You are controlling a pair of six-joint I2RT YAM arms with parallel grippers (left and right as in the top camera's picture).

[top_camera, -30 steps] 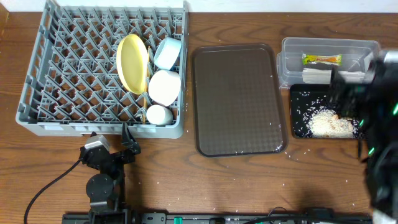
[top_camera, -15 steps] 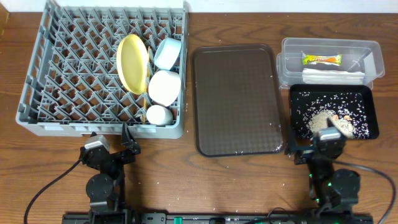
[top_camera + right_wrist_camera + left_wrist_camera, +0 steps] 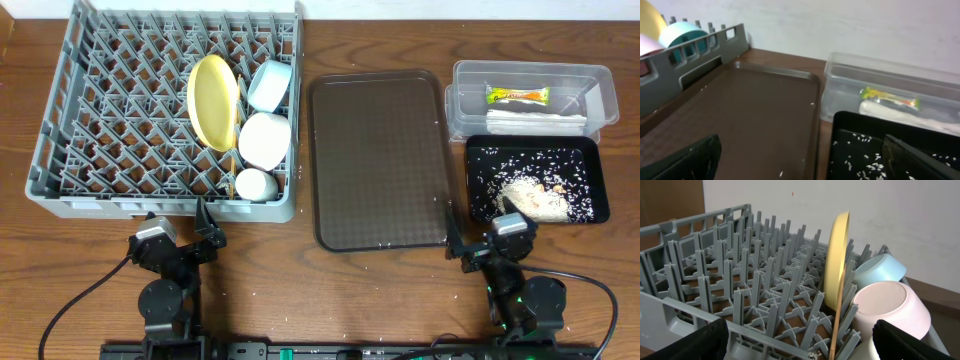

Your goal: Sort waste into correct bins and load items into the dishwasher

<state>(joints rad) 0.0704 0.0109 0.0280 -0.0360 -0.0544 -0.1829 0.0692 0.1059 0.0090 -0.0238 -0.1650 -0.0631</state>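
Brown wood covers the counter (image 3: 330,290), and a pale wall (image 3: 920,220) stands behind it. On the left side sits the big grey dish rack (image 3: 160,208). Near the rack's right side, the yellow plate (image 3: 212,100) stands on its edge between the pegs. Just beside the plate are three more things in a row: the light-blue bowl (image 3: 270,85) at the back, the white bowl (image 3: 265,140) in the middle and the small white cup (image 3: 255,184) at the front. Both bowls are tipped on their sides. A thin wooden chopstick (image 3: 838,320) leans up against the plate; only one can be made out for sure.

In the middle of the counter lies the brown tray (image 3: 380,160), with just a few tiny white bits on it.

On the right, at the back, is the clear tub (image 3: 530,66). The green-and-yellow snack wrapper (image 3: 517,96) and the white folded paper (image 3: 535,122) lie inside it. Right in front of the tub sits the black tray (image 3: 470,180), with white rice (image 3: 535,198) piled and spread in it.

The left claw (image 3: 207,227) waits just in front of the rack, its fingers spread wide and holding nothing. The right claw (image 3: 458,250) sits near the front corners of the brown tray and the black tray, also spread wide and holding nothing.
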